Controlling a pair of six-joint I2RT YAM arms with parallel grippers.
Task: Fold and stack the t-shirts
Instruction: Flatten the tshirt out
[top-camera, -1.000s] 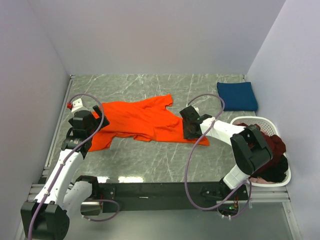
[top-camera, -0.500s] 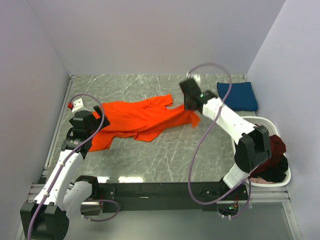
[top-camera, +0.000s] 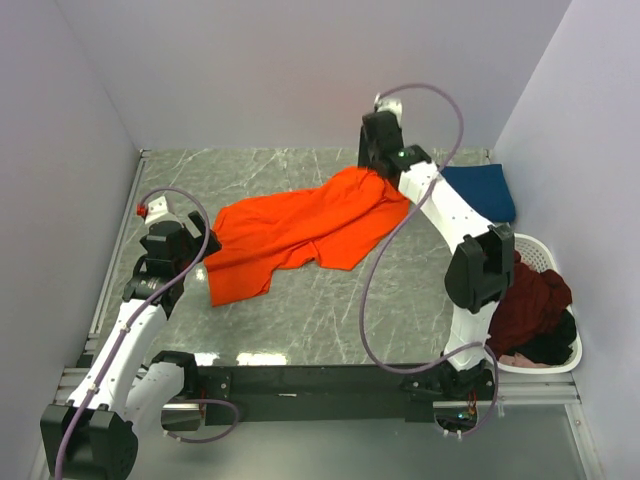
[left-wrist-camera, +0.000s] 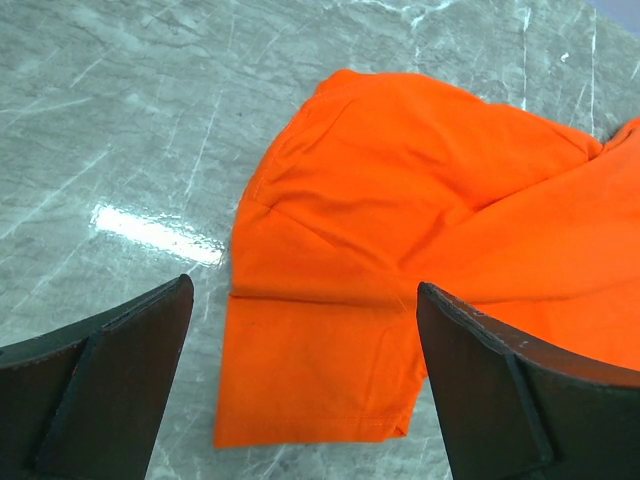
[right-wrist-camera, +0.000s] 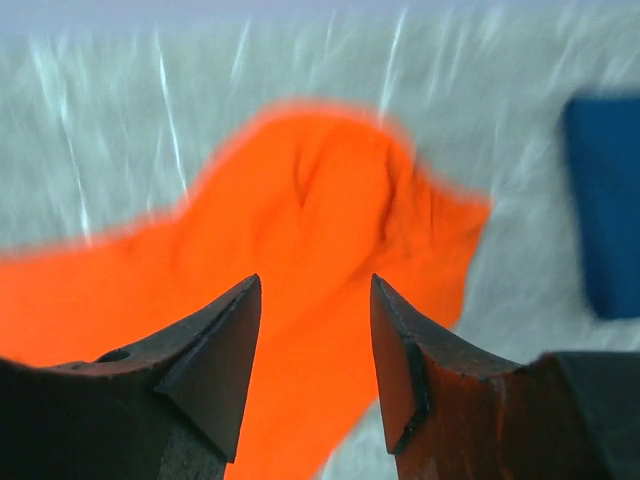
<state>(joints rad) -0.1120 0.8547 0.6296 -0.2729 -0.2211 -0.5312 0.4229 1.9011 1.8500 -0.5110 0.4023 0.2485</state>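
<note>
Orange t-shirt (top-camera: 300, 230) spread loosely on the marble table (top-camera: 300, 330), with its long axis on a diagonal from the near-left sleeve to the bunched far-right end. Right gripper (right-wrist-camera: 315, 285) raised over that far-right end, jaws apart with nothing pinched between them and cloth visible below through the gap; wrist view blurred, so contact with the fabric not possible to judge. Left gripper (left-wrist-camera: 305, 290) held over the near-left sleeve, jaws wide apart and empty, with the sleeve hem roughly centred between the fingers. Each end of the long axis thus matched to its nearer arm: left for the sleeve end, right for the far end. Judged as the flattening step, ahead of any fold; probable need for a pinch at both ends and a pull along the diagonal to smooth the bunched far portion. Navy t-shirt (top-camera: 485, 195) already folded at the far right of the table, near the orange one but apart from it. Maroon t-shirt (top-camera: 535, 300) heaped in the white basket (top-camera: 530, 241) at the near right, not yet folded.
</note>
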